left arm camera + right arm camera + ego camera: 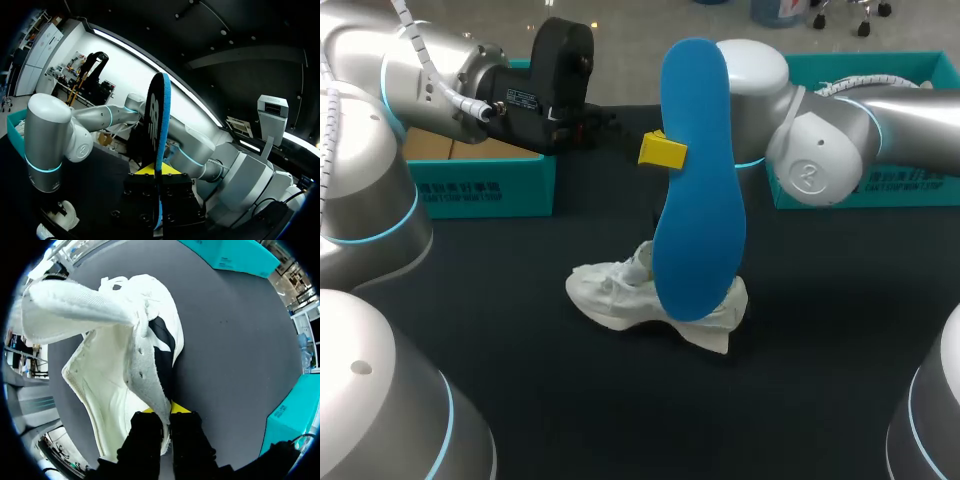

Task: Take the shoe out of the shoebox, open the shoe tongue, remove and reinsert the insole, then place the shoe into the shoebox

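A blue insole [700, 180] stands upright above the table. My left gripper [663, 152] is shut on its edge; in the left wrist view the insole [159, 125] runs edge-on between the yellow tips of that gripper [157, 170]. Under it a white shoe [620, 295] lies on the black table, its tongue [75, 305] pulled up and away from the opening. My right gripper [162, 410] is shut on the grey-lined rim of the shoe [115, 365]. In the head view the insole hides that gripper.
A teal shoebox [480, 185] stands at the back left and a second teal box [880, 185] at the back right behind my right arm [810, 150]. The black tabletop [520, 380] lies bare in front of the shoe.
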You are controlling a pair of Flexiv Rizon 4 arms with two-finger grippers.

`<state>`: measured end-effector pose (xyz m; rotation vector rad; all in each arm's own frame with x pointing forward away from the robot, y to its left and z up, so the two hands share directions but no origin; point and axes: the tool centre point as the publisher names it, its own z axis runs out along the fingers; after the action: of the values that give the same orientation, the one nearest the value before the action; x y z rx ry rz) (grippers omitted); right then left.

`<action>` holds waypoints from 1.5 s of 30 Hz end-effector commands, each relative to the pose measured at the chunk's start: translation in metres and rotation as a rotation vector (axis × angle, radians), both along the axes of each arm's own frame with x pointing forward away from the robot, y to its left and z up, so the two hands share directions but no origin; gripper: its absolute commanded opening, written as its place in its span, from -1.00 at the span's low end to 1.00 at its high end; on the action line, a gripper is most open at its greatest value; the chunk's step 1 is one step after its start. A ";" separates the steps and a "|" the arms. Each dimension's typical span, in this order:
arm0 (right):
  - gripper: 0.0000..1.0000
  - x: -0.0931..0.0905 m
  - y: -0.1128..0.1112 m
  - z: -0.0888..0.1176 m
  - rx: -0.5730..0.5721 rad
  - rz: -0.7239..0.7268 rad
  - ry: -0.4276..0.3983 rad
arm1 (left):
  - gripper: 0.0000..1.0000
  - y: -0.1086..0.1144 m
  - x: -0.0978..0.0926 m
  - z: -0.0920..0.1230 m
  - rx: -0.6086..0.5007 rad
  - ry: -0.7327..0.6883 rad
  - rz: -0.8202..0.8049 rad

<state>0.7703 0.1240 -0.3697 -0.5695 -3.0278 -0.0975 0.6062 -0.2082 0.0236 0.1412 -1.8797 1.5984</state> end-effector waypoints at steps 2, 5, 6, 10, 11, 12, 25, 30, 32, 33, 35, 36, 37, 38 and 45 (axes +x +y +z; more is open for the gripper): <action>-1.00 -0.017 0.003 0.025 0.028 -0.562 0.017 | -1.00 0.000 -0.001 -0.001 -0.002 0.000 0.001; -1.00 -0.026 0.008 0.030 0.031 -0.730 0.004 | -1.00 0.000 -0.001 -0.001 -0.002 0.000 0.001; -1.00 -0.029 0.009 0.031 0.026 -0.783 -0.001 | -1.00 0.000 -0.001 -0.001 -0.002 0.000 0.001; -1.00 -0.040 0.016 0.039 -0.007 -0.937 -0.039 | -1.00 0.000 -0.001 -0.001 -0.002 0.000 0.001; -1.00 -0.041 0.018 0.040 -0.012 -0.962 -0.045 | -1.00 0.000 -0.001 -0.001 -0.002 0.000 0.001; -1.00 -0.043 0.020 0.042 -0.016 -1.003 -0.051 | -1.00 0.000 -0.001 -0.001 -0.002 0.000 0.001; -1.00 -0.039 0.027 0.034 -0.042 -1.189 -0.159 | -1.00 0.000 -0.001 -0.001 -0.002 0.000 0.001; -1.00 -0.039 0.023 0.027 -0.043 -1.242 -0.186 | -1.00 0.000 -0.001 -0.001 -0.002 0.000 0.001; -1.00 -0.039 0.022 0.024 -0.034 -1.234 -0.186 | -1.00 0.000 -0.001 -0.001 -0.002 0.000 0.001; -1.00 -0.038 0.023 0.022 -0.037 -1.230 -0.185 | -1.00 0.000 -0.001 -0.001 -0.002 0.000 0.001; -1.00 -0.035 0.025 0.016 -0.027 -1.199 -0.174 | -1.00 0.000 -0.001 -0.001 -0.002 0.000 0.001; -1.00 -0.033 0.025 0.013 -0.029 -1.188 -0.169 | -1.00 0.000 -0.001 -0.001 -0.002 0.000 0.001; -1.00 -0.031 0.026 0.010 -0.026 -1.165 -0.161 | -1.00 0.000 -0.001 -0.001 -0.002 0.000 0.001; -1.00 -0.030 0.027 0.007 -0.013 -1.157 -0.153 | -1.00 0.000 -0.001 -0.001 -0.002 0.000 0.001; -1.00 -0.025 0.029 -0.014 -0.034 -1.077 -0.111 | -1.00 0.000 -0.001 -0.001 -0.002 0.000 0.001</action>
<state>0.7373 0.1504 -0.3719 -2.1597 -2.4267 -0.1401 0.6062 -0.2083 0.0236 0.1412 -1.8796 1.5984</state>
